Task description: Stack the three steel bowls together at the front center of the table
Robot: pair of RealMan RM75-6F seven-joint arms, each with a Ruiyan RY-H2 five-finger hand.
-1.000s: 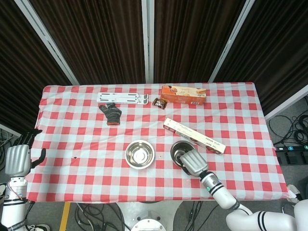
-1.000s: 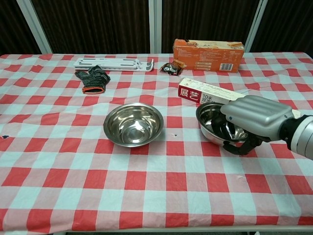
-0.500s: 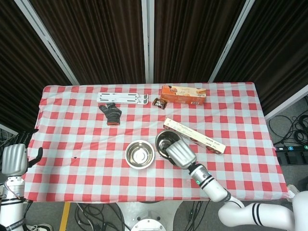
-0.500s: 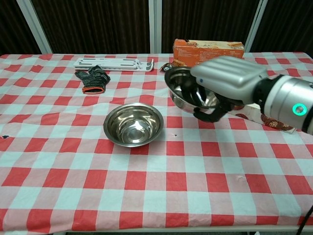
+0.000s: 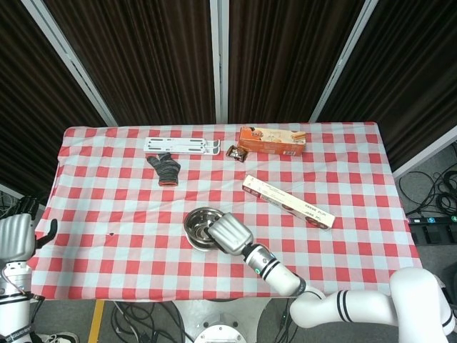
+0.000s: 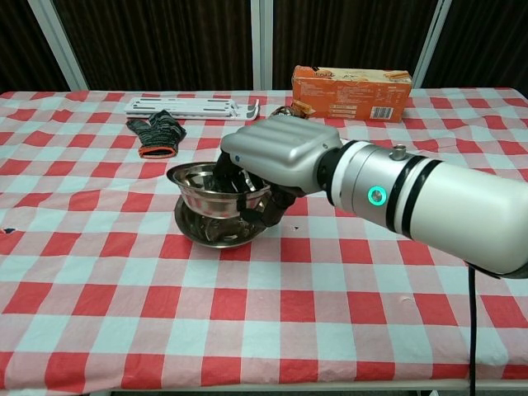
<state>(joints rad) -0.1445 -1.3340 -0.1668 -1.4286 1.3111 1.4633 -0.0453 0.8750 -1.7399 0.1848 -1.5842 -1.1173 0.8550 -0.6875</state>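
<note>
Your right hand [image 6: 276, 157] has carried its steel bowl [image 6: 216, 188] from the 3 o'clock side of the table [image 6: 99, 272] across to the second bowl [image 6: 216, 233], and now holds it just above that one, partly nested and tilted. Its fingers [image 6: 262, 213] are curled over the rim, some inside the bowl and dark fingertips wrapping beneath it, so the rim is pinched between them. From the head view the hand covers only the right part of the upper bowl and most of that bowl shows to its left.

You can count two steel bowls; a third is not visible in either view. Whether the upper bowl touches the lower one is hard to make out, since the hand hides the right side of the rim.

Your left hand [image 5: 16, 234] hangs off the table edge at 9 o'clock, holding nothing, fingers upright and a little apart; it is cut by the picture's edge.

Toward 12 o'clock lie one dark glove [image 6: 157, 132], one white rack [image 6: 191, 106], one orange box [image 6: 351, 92] and one small wrapped snack [image 5: 235, 151]. One long carton [image 5: 288, 201] sits at 2 o'clock of the bowls; the chest view hides it behind your arm.
</note>
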